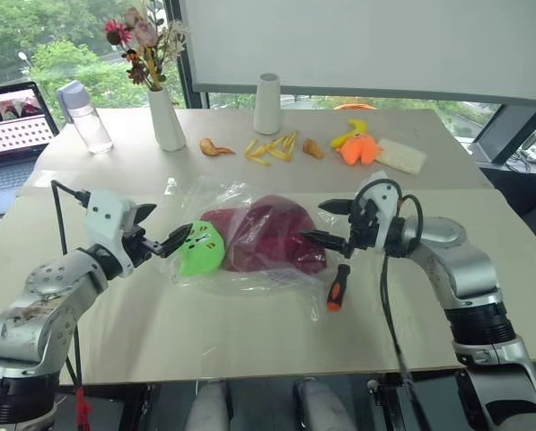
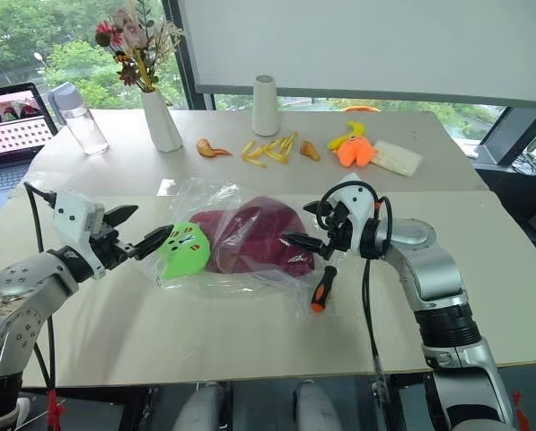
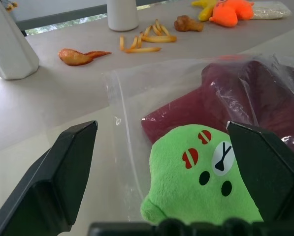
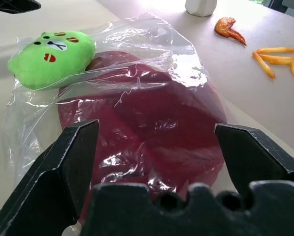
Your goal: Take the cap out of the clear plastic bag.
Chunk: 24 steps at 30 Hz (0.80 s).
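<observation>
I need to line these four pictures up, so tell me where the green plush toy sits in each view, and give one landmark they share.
Left eye view: green plush toy left of centre, at the clear plastic bag's left end.
Right eye view: left of centre, beside the cap.
Left wrist view: bottom centre, between the black fingers.
Right wrist view: upper left.
Shared landmark: the maroon cap inside the bag.

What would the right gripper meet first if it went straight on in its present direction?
Probably the bag where it covers the cap: the open right gripper points at that side of it. Depth is unclear, so the fingertips may already be touching the plastic.
</observation>
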{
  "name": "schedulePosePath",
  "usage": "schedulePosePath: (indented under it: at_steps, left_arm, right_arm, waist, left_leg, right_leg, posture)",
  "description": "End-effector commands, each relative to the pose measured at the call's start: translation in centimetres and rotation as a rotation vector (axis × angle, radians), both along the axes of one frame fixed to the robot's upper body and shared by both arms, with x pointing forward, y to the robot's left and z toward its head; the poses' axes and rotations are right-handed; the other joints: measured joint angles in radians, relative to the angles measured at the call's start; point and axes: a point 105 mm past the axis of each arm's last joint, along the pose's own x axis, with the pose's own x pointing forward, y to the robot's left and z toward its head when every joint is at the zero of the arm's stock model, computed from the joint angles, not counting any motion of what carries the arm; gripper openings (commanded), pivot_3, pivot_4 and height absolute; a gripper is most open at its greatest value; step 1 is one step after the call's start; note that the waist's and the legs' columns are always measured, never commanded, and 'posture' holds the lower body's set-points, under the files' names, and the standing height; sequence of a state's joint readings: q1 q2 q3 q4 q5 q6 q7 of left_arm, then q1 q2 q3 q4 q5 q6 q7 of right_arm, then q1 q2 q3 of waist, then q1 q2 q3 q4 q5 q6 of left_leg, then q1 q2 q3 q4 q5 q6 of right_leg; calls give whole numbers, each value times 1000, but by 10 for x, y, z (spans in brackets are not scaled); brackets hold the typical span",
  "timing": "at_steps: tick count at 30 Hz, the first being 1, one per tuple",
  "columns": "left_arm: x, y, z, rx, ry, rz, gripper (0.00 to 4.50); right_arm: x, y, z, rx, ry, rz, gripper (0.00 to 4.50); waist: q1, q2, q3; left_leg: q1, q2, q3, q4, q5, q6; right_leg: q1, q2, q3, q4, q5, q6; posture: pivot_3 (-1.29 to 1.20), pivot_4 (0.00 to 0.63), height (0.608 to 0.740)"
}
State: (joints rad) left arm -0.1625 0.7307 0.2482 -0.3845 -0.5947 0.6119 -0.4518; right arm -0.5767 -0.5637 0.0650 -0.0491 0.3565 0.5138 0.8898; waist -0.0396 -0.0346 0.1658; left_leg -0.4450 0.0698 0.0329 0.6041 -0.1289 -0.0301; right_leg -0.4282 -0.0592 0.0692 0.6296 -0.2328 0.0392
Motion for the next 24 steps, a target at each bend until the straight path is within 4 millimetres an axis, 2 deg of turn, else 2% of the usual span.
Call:
schedulePosePath:
  at_steps: [1,4,7,9,10,12,14,16,18,21,22,24]
  left_arm:
    - [5,-9,15,-9,-39,-67,4500]
    - [7,-19,21,-21,-33,-167,4500]
    - [3,-25,18,24,4,-232,4500]
    - [0,-30,17,65,20,-283,4500]
    - [-1,-32,17,73,22,-298,4500]
    - [0,-36,16,94,22,-310,4500]
    - [2,-39,14,111,22,-314,4500]
    - [4,-44,11,111,27,-326,4500]
    - [4,-48,9,104,35,-342,4500]
    - [4,-52,5,90,52,-368,4500]
    - [4,-53,4,88,55,-372,4500]
    - [7,-56,2,79,62,-386,4500]
  right_arm:
    - [-1,-7,10,-11,-46,-58,4465]
    - [-10,-15,10,-2,31,-58,4465]
    - [-29,-6,12,-21,78,48,4465]
    - [-39,13,10,1,156,87,4465]
    - [-40,18,9,8,180,78,4465]
    - [-18,26,2,114,272,-132,4465]
    - [-10,33,-6,152,339,-257,4465]
    - [-15,38,-21,66,406,-335,4465]
    - [-19,40,-21,69,457,-361,4465]
    - [-22,30,-14,100,540,-389,4465]
    - [-21,25,-13,99,554,-396,4465]
    - [-17,14,-1,109,530,-409,4465]
  waist:
    - [0,0,0]
    - [14,-1,1]
    - [17,-1,1]
    - [14,-1,1]
    - [12,-2,1]
    - [3,-2,1]
    - [-1,-2,1]
    - [1,-2,1]
    - [10,-2,1]
    - [12,-2,1]
    - [15,-2,1]
    - [20,-2,1]
  left_leg:
    - [0,0,0,0,0,0]
    - [0,0,-1,1,0,0]
    - [-1,0,0,2,0,0]
    - [-1,0,0,1,-1,1]
    - [-1,0,0,1,-1,1]
    - [0,1,0,0,-1,1]
    - [0,2,-1,1,-1,1]
    - [-1,1,-1,2,0,1]
    - [-2,1,-1,3,0,1]
    - [-9,0,-1,4,0,2]
    - [-12,0,-1,5,4,8]
    - [-12,0,-1,5,4,8]
  right_leg:
    - [0,0,0,0,0,0]
    - [0,1,0,1,0,0]
    - [0,0,0,0,0,0]
    - [0,0,0,0,0,0]
    - [0,0,0,0,0,0]
    - [-1,1,0,1,0,-1]
    - [-1,2,0,3,0,-1]
    - [-1,2,0,4,1,-1]
    - [-1,1,0,3,3,-3]
    - [-7,0,0,2,5,-5]
    - [-9,0,0,3,7,-2]
    - [-10,1,0,3,10,2]
  posture:
    - [0,150,740]
    - [0,150,740]
    - [0,150,740]
    - [0,150,740]
    - [0,150,740]
    - [0,150,740]
    - [0,150,740]
    - [0,150,740]
    - [0,150,740]
    - [0,150,740]
    - [0,150,740]
    - [0,150,740]
